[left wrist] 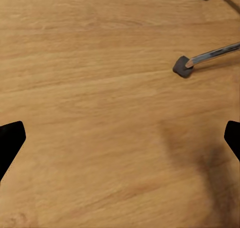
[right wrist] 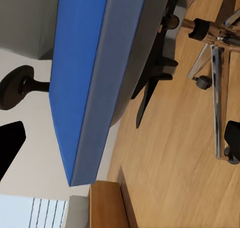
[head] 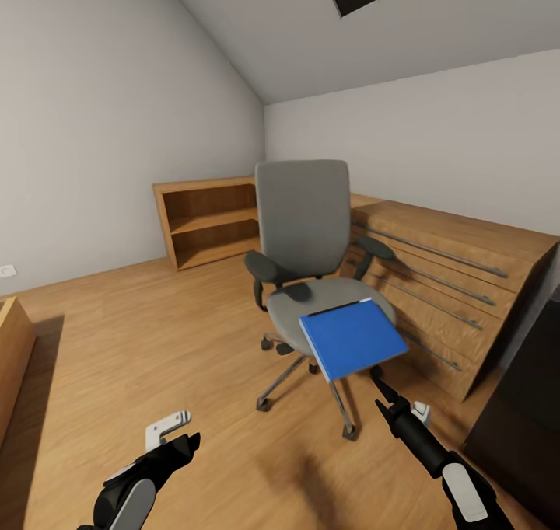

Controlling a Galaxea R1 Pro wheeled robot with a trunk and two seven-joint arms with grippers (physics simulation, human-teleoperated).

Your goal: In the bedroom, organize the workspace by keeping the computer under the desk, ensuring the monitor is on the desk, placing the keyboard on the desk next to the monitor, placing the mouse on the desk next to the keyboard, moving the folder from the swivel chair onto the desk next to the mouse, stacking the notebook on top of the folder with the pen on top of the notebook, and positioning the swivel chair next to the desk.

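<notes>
At the far left of the head view a wooden piece of furniture (head: 12,359) stands at the edge, and a low open wooden bookshelf (head: 208,221) stands against the back wall. Low at the left, the left pincer (head: 177,435) hangs above the bare wooden floor (head: 117,343), its fingers spread wide and holding nothing; in the left wrist view the two dark fingertips (left wrist: 11,140) sit far apart over the floorboards, with one caster (left wrist: 183,66) of the chair near. In the middle of the room stands the swivel chair (head: 303,219), its grey back upright and its chrome star base on the floor. The folder (head: 352,337) lies on the front of the seat, overhanging the seat's edge toward the robot and tilted a little. The right pincer (head: 379,374) points up at the folder's near edge, just below it; whether it touches cannot be told. In the right wrist view its fingertips (right wrist: 10,145) stand wide apart with the folder (right wrist: 80,77) between and beyond them, not gripped. To the right a wooden dresser (head: 451,281) with long metal handles stands along the wall, and at the far right edge a black piece of furniture (head: 521,429) shows.
</notes>
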